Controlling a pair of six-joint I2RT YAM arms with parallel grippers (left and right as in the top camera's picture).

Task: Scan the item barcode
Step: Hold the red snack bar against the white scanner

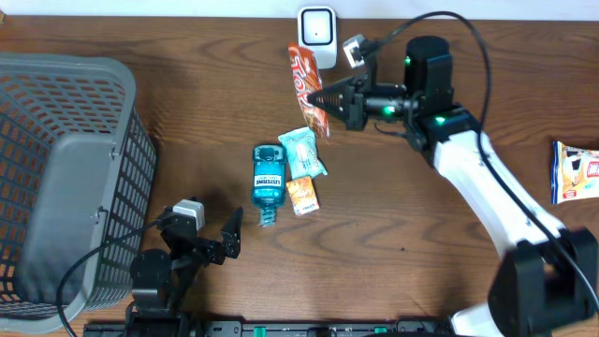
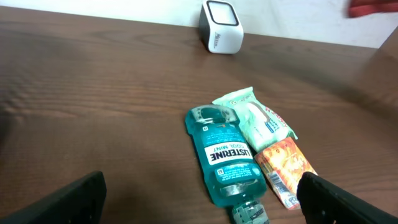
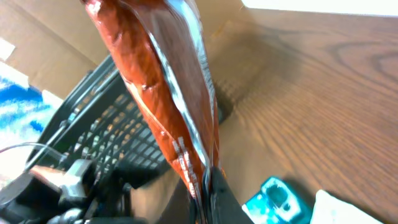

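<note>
orange packet (image 1: 306,82) in right fingers (image 3: 219,198), left fingers (image 2: 341,200) wide

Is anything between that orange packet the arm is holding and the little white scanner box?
Nothing visible does. The right gripper holds the orange packet right beside the white scanner, no object between them. The mouthwash bottle, wipes pack and small orange carton lie farther down the table, out of the way.

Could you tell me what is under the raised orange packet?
Around the packet, bare table shows, with the scanner beside its far end and the wipes pack at its near end; the strip directly beneath is hidden.
</note>
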